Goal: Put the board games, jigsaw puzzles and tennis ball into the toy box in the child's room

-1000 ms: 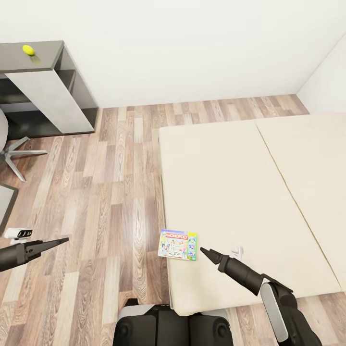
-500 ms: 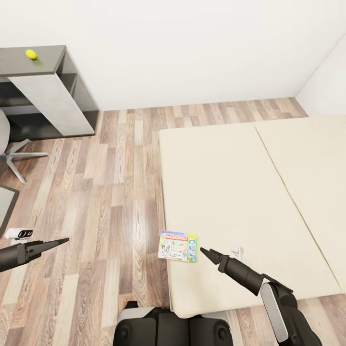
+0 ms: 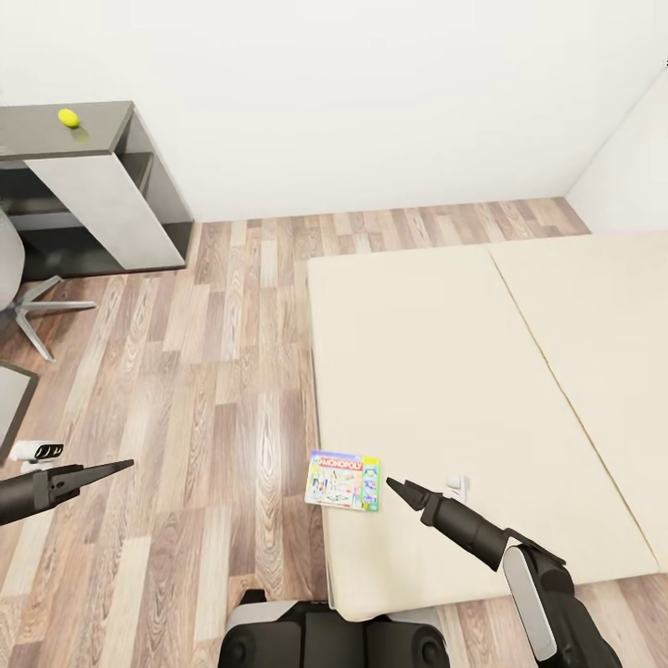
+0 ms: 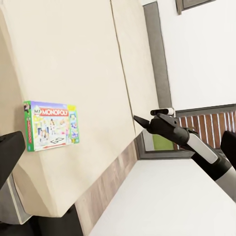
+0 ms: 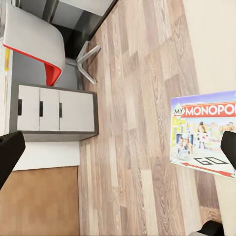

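Observation:
The Monopoly board game (image 3: 344,481) lies flat on the near left corner of the cream bed (image 3: 482,371), close to the mattress edge. My right gripper (image 3: 393,484) hovers just to its right, apart from it, and its fingers (image 5: 229,147) stand wide open. Over the wood floor at the left my left gripper (image 3: 124,463) is open and empty; its wrist view takes in the box (image 4: 50,124) and my right gripper (image 4: 139,119). The tennis ball (image 3: 68,117) rests on the table's dark grey top. The toy box and jigsaw puzzles are out of view.
A swivel chair (image 3: 23,288) with a star base stands by the table at the far left. White drawers (image 5: 54,110) and the chair's red-lined seat (image 5: 34,49) appear in the right wrist view. Wood-plank floor (image 3: 223,371) runs between table and bed. White walls close the back.
The whole picture has slid slightly downward, so the camera moved. Both arms hold the same pose and the Monopoly box lies where it was on the bed.

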### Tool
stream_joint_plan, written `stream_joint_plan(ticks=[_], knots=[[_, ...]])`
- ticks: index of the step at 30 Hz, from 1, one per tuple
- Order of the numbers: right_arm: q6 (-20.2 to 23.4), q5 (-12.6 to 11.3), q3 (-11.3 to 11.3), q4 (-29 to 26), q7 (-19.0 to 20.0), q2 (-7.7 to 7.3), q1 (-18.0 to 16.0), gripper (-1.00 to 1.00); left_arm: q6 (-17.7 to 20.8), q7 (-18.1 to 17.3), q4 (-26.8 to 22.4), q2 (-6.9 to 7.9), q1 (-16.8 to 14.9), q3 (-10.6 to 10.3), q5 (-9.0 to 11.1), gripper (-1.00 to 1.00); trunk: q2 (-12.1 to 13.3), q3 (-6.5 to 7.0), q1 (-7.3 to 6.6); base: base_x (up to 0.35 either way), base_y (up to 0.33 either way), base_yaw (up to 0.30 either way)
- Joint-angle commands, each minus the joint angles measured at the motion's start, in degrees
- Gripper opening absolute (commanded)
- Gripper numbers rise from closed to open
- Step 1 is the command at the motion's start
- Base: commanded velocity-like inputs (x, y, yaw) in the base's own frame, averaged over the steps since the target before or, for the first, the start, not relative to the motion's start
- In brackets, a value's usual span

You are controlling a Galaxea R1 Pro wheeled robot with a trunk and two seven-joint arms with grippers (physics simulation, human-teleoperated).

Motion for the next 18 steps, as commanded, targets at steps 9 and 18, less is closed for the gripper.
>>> stream_joint_plan(ticks=[9,18], knots=[[-0.37,-0.25,-0.12,0.02,0.12,0.05,-0.03,1.00,0.61,-0.21,-0.02,0.02,0.00,-0.02,0.01,1.00,-0.08,0.79,0.03,0.000,0.000,0.000],[-0.61,-0.18,-0.12,0.10,0.04,0.05,-0.03,1.00,0.61,-0.21,-0.02,0.02,-0.03,-0.02,0.02,1.00,-0.08,1.64,0.03,0.000,0.000,0.000]])
